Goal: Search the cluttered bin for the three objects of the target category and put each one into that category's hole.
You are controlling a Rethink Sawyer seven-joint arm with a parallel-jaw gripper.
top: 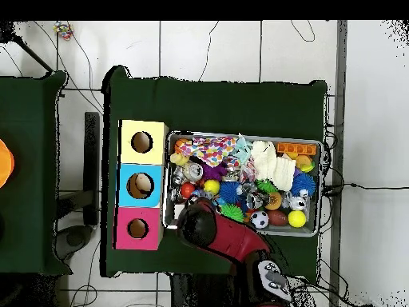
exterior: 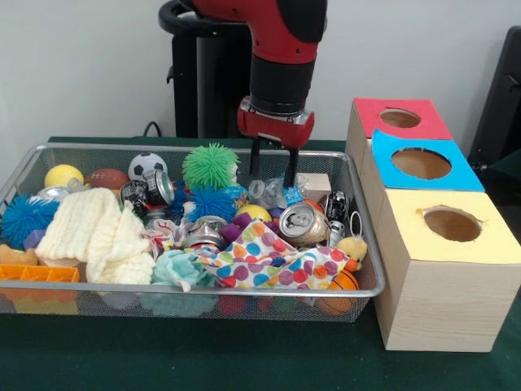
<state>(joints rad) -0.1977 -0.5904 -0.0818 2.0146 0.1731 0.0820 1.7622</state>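
Over the far side of the wire bin (exterior: 358,287), the hand (exterior: 273,169) hangs with its two fingers apart, holding nothing. Its tips hang just over a clear crumpled bottle (exterior: 273,192), near the green spiky ball (exterior: 210,166). Lots of things fill the bin: a dented silver can (exterior: 299,223), a dotted cloth (exterior: 264,262), a soccer ball (exterior: 146,165) and a white towel (exterior: 91,230). Beside the bin on the green counter (exterior: 203,358) stand three boxes with holes: red (exterior: 399,119), blue (exterior: 421,163) and yellow (exterior: 452,224).
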